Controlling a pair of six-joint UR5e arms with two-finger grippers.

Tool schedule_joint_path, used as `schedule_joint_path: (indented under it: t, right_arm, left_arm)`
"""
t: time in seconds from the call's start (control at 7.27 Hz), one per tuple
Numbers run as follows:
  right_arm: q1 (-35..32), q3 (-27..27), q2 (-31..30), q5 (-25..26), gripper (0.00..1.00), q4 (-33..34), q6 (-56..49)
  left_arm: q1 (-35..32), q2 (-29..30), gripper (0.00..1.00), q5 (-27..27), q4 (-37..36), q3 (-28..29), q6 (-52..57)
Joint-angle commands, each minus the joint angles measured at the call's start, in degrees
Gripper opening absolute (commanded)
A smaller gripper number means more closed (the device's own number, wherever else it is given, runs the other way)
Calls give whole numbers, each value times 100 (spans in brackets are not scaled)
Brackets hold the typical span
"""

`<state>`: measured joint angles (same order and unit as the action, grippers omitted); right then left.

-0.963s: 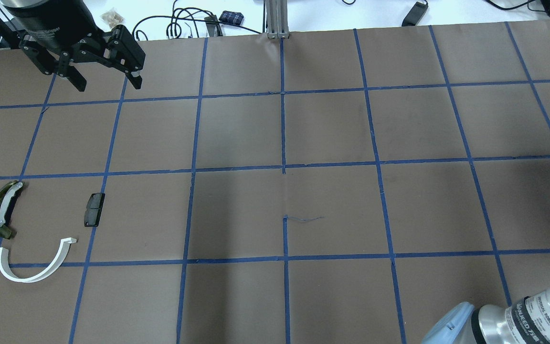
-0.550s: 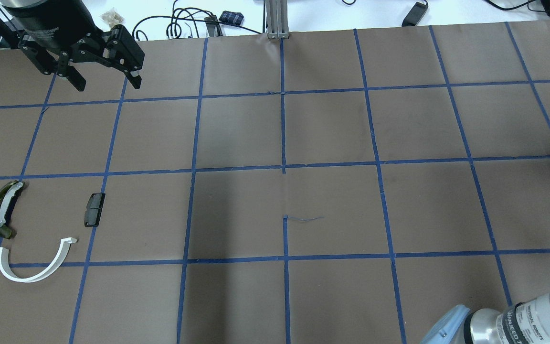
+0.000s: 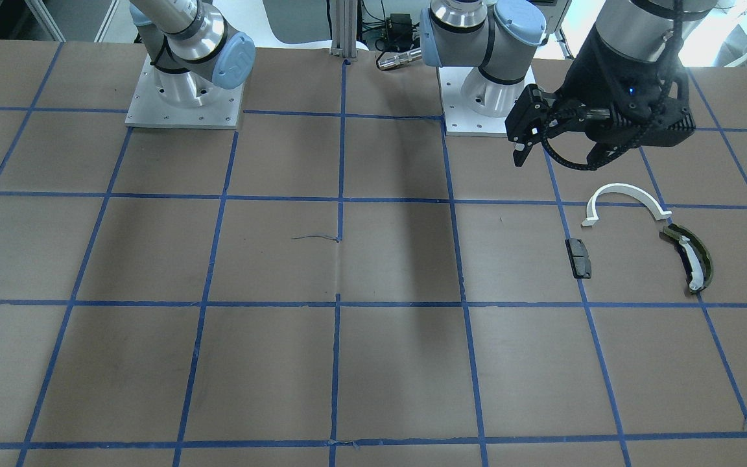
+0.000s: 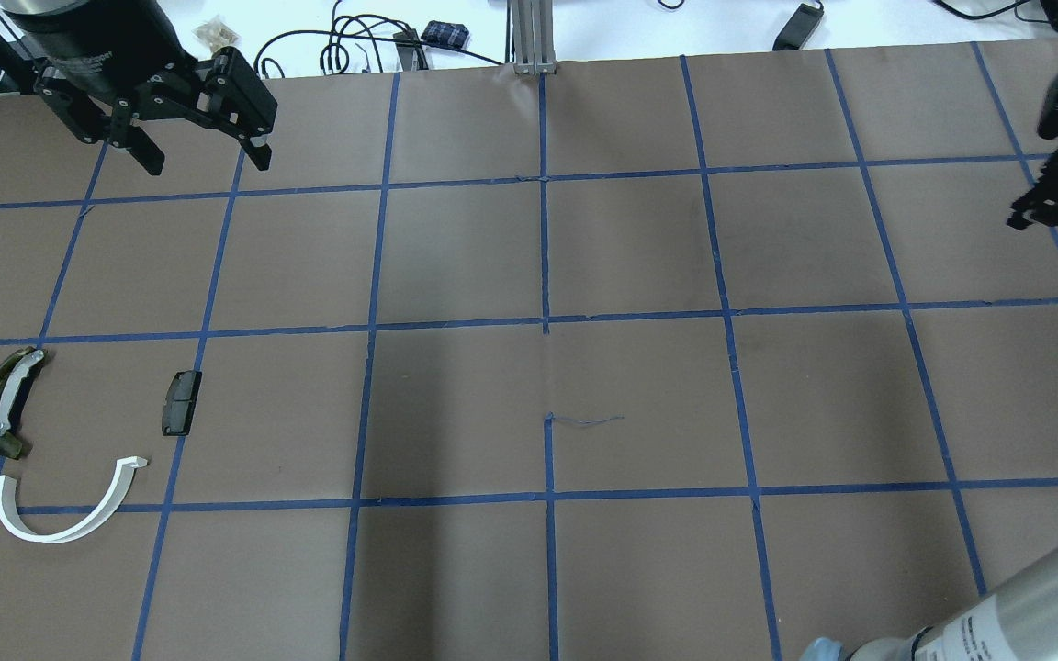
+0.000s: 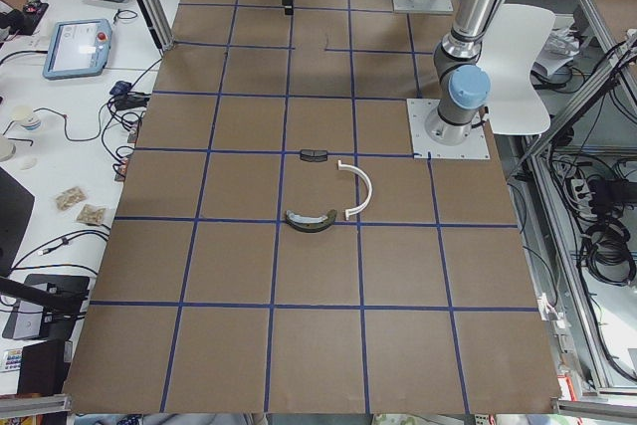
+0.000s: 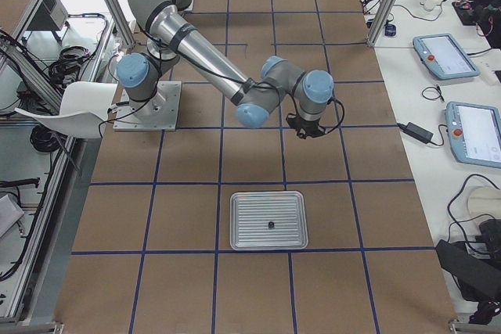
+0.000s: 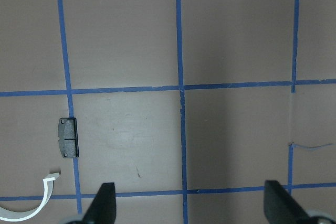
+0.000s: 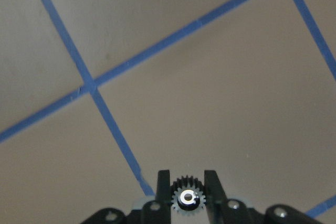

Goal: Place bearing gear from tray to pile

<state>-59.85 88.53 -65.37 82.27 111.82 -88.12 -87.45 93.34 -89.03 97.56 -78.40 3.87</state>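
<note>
A small black bearing gear with a silver centre sits between the fingers of my right gripper, which is shut on it above bare table. In the overhead view that gripper hangs at the far right edge. The silver tray lies below and behind it, with one small dark part on it. The pile lies at the left: a white half-ring, an olive-black curved piece and a dark block. My left gripper hovers open and empty beyond the pile.
Blue tape lines grid the brown table. Cables and small devices lie past the far edge. The right arm's forearm crosses the bottom right corner. Tablets sit on the side bench.
My right gripper has come into the overhead view at the right edge, and the right arm's elbow has slid down and to the left. The left arm and the pile have stayed put.
</note>
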Motion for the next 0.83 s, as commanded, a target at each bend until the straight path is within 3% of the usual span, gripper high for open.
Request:
schedule_joint_path:
  t: [0.0, 0.41, 0.69]
  right_arm:
    - [-1567, -37, 32, -1, 0, 355, 2780]
    - [-2957, 16, 138, -10, 0, 533, 5367]
    - [-4230, 95, 611, 8, 0, 1407, 7674]
  left_arm:
    - [0, 0, 100, 0, 9, 0, 9]
    - [0, 0, 100, 0, 0, 0, 0]
    - [0, 0, 100, 0, 0, 0, 9]
